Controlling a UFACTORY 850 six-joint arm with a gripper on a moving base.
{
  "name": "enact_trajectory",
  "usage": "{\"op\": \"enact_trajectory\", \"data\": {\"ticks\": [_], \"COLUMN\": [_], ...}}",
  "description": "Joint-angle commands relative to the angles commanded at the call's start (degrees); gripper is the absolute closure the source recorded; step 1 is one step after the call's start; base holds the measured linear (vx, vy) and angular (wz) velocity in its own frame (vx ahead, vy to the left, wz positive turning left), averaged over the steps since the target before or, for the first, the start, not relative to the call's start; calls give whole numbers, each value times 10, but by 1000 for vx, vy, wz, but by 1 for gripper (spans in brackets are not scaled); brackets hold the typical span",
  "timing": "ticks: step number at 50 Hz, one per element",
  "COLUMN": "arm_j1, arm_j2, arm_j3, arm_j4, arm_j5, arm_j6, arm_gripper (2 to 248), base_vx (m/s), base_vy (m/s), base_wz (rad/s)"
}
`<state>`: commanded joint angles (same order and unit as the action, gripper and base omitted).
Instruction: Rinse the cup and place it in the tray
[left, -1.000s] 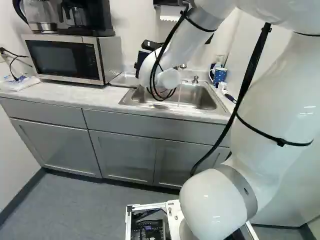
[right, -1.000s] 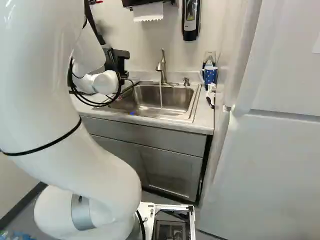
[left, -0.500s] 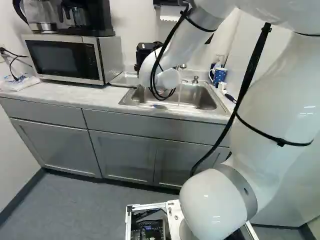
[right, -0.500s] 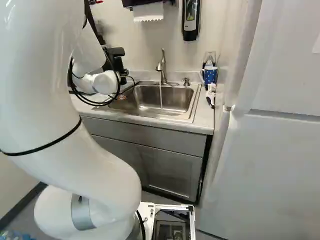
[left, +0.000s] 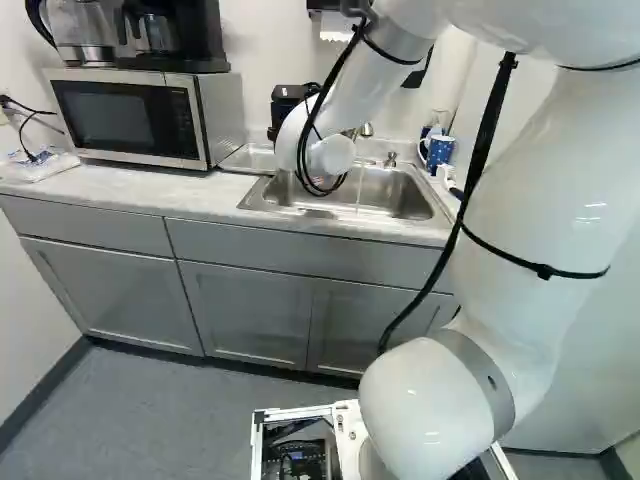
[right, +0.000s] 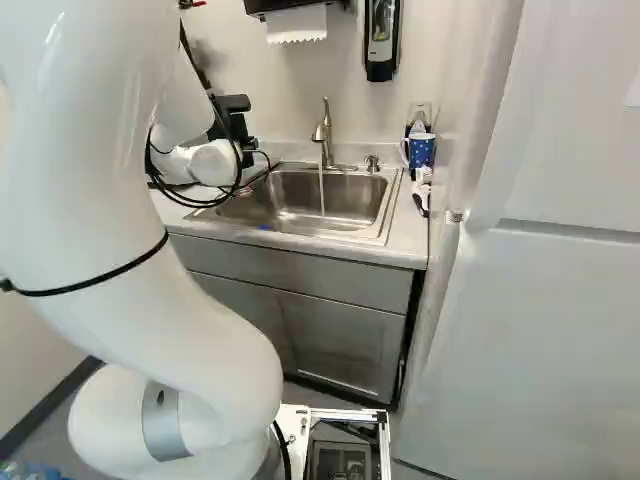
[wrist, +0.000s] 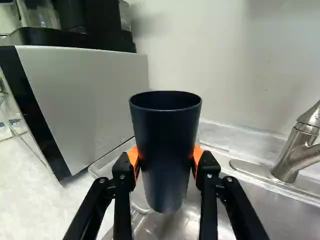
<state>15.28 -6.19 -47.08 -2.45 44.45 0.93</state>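
Observation:
Behind the arm's wrist, the gripper's black body (right: 232, 120) shows in part in the right base view; its fingers are hidden there. In the wrist view the gripper (wrist: 166, 159) has its orange pads pressed on both sides of a dark blue cup (wrist: 167, 145), mouth up and nearly upright. The clear tray (wrist: 111, 159) lies beyond the cup, beside the microwave, and also shows at the sink's left in the left base view. Water runs from the faucet (right: 323, 135) into the sink (right: 345, 200).
The microwave (left: 140, 118) stands left of the tray on the counter (left: 130, 188), with a coffee maker (left: 172, 35) on top. A blue dotted mug (right: 421, 152) stands right of the sink. A tall white door or panel (right: 540, 330) rises at the right.
Over the last second the gripper's black body has turned and sunk slightly. The upper arm has shifted a little left in the left base view. The base has stayed put.

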Motion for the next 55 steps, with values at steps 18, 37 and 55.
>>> {"op": "enact_trajectory", "data": {"ticks": [18,37,55], "arm_j1": [11,32,34], "arm_j2": [-50,-92,-144], "arm_j3": [-54,-99,-137], "arm_j4": [0,0,0], "arm_j5": [0,0,0], "arm_j6": [0,0,0], "arm_gripper": [128,128,128], "base_vx": [0,0,0], "base_vy": [0,0,0], "base_wz": [0,0,0]}}
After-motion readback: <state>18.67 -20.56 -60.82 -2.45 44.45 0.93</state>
